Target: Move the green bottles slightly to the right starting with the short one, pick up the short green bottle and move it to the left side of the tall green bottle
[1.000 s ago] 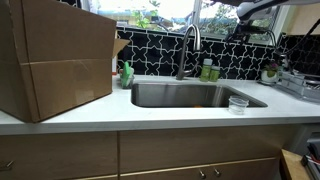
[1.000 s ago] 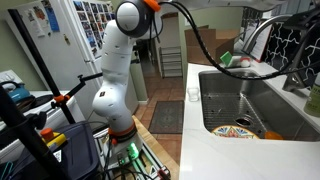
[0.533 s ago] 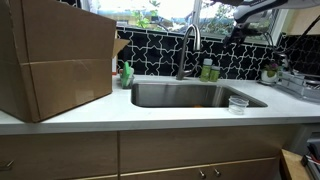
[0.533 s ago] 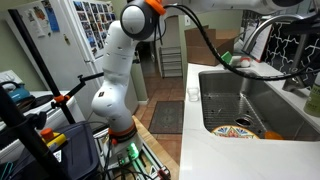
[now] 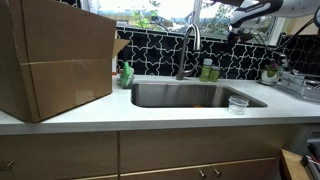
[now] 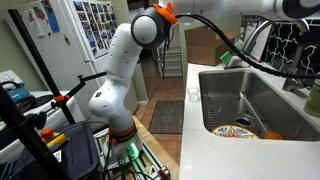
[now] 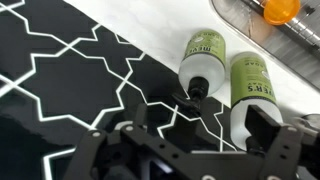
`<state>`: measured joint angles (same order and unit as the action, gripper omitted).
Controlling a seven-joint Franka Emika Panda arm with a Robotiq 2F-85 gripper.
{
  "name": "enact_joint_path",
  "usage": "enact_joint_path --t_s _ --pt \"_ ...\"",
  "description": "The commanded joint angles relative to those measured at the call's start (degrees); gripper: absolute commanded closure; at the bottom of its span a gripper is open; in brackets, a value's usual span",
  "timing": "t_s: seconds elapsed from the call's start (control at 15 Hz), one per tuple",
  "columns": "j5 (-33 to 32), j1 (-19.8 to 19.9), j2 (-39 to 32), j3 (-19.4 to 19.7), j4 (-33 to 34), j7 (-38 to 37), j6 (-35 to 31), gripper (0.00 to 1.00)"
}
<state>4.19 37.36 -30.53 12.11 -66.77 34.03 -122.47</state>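
- Progress: judged at the outset. The green bottles [image 5: 207,70] stand together at the back edge of the counter [image 5: 150,115], behind the sink [image 5: 160,95]. Nothing shows that either has been shifted.
- Tool: the gripper [image 7: 207,120] hangs high above the pair, jaws spread wide and empty. It is well apart from both bottles.
- Wrist view: the short bottle [image 7: 204,60], judged so by its dark cap, stands just beside the tall bottle [image 7: 250,85], which has a pale top. I cannot tell whether they touch.
- Outstanding: descent to the short bottle, its nudge right, the same for the tall bottle, then the lift and placement on the tall bottle's left. All steps appear to remain.
- Obstruction: the faucet [image 5: 188,50] rises just beside the pair, and the tiled wall [image 5: 240,55] stands close behind. The narrow gap between the bottles leaves little room for a jaw, so the tall bottle could be knocked.
- Other items:
  - a pointed bright green bottle [image 5: 127,75] at the back edge, left of the sink;
  - a cardboard box [image 5: 55,60] filling the left end;
  - a clear cup [image 5: 238,103] near the front edge, in front of the sink;
  - a potted plant [image 5: 270,72] toward the back right corner, well apart from the pair.
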Motion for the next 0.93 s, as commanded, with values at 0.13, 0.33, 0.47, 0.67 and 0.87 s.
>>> enact_joint_path --t_s 0.13,0.33,0.47,0.67,0.87 --pt "4.5 4.4 -4.6 -5.2 4.8 18.5 2.0 0.00" --pt "5.0 5.5 -6.2 -6.0 6.5 23.1 2.7 0.00" --pt "5.1 6.2 -7.3 -6.3 8.0 24.6 2.7 0.00" --pt "5.3 6.7 -8.7 -6.9 9.1 26.4 2.2 0.05" --pt "5.2 7.2 -10.0 -7.2 10.9 27.2 2.7 0.18"
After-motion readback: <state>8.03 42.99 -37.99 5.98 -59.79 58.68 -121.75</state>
